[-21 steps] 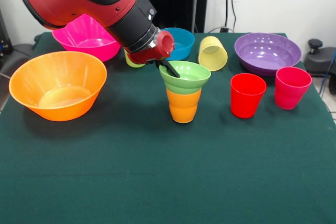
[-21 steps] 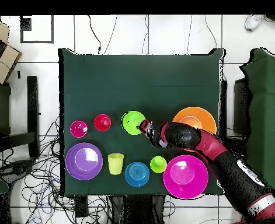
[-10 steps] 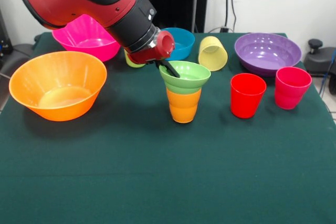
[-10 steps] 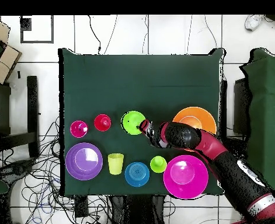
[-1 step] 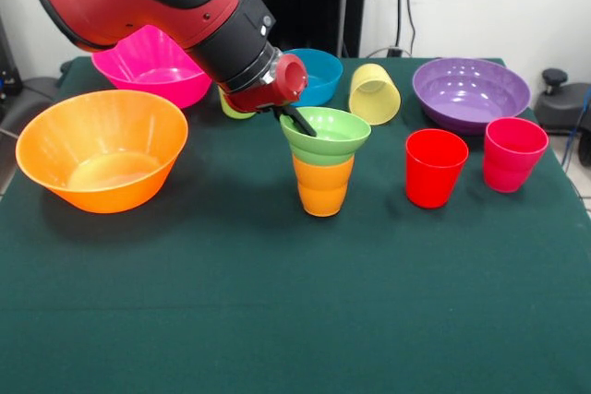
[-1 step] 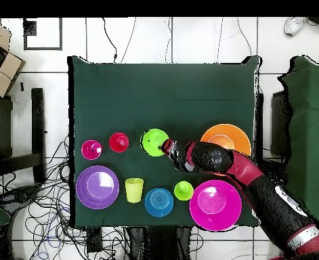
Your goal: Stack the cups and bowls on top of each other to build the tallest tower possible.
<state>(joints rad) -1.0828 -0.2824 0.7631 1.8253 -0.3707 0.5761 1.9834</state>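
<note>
Reaching down from the upper left of the front view, the gripper (image 5: 297, 120) has a black finger dipping inside the light green bowl (image 5: 326, 135); how wide it is cannot be told. That bowl sits on the orange cup (image 5: 322, 185) at centre. No writing is legible.

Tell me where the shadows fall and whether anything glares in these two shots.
Front view: soft shadows sit under the large orange bowl and left of the orange ribbed cup; the red cup shows only a faint sheen. Overhead view: flat light, no clear shadows on the green cloth.
</note>
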